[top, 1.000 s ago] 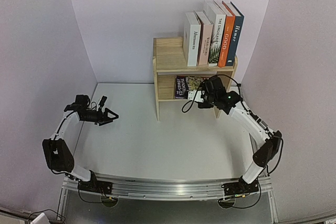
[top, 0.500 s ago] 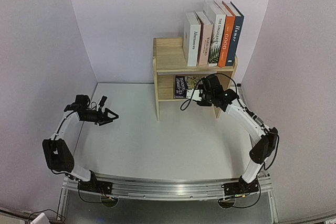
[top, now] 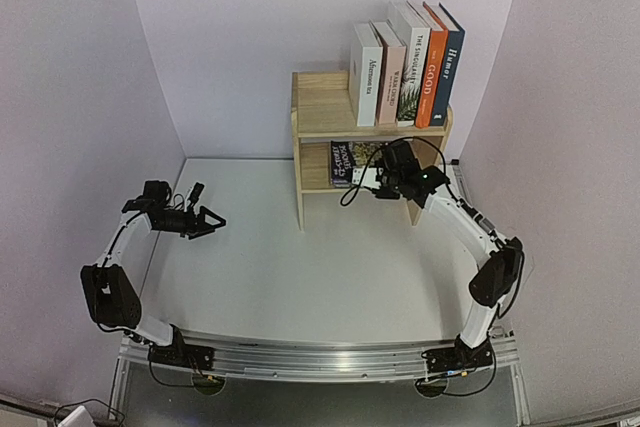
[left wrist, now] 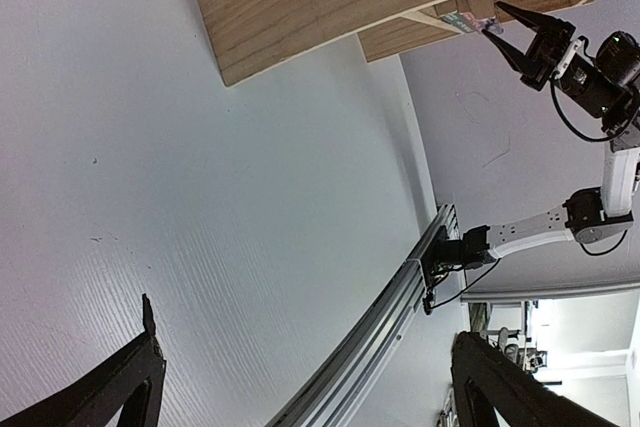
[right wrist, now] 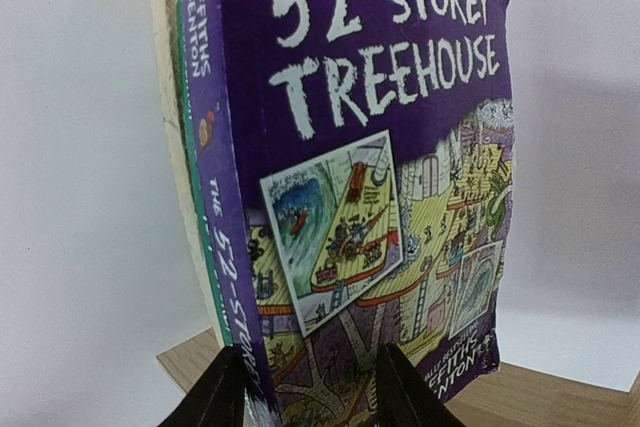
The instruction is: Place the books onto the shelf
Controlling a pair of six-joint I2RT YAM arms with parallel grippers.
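- In the shelf [top: 322,112] lower tier, the Treehouse book [right wrist: 380,137] is met at its bottom edge by the right tool [right wrist: 305,392], likely for seating; grip cannot be told.
- Left of the shelf, the left tool [top: 213,224] is held wide, presumably idle.

Soft, even light left the shelf [top: 320,112] shaded underneath. The overhead view bowed at its corners; the paperback [right wrist: 370,147] blurred up close.

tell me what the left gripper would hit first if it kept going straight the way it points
Probably the shelf's side panel, straight ahead of the left gripper across the table; depth is unclear.
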